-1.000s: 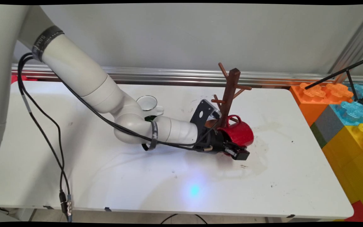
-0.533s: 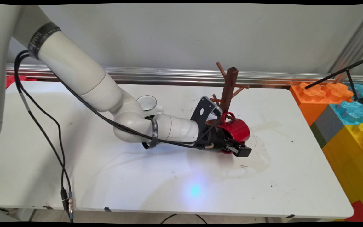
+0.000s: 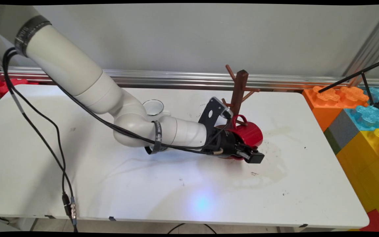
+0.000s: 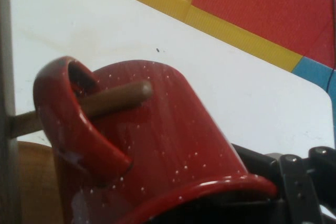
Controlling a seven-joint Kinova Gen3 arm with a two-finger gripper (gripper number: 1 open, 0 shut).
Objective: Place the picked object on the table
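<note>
Beside the foot of the wooden mug tree (image 3: 240, 92), the red mug (image 3: 247, 133) is held on its side by the gripper (image 3: 246, 152), whose fingers are closed across the rim. A low peg (image 4: 113, 100) of the tree is seen passing through the mug's handle (image 4: 71, 124), with the peg's tip lying against the mug wall. Behind the arm, a white mug is seen standing on the white table (image 3: 308, 184), and coloured toy blocks (image 3: 357, 121) are stacked off its right end.
</note>
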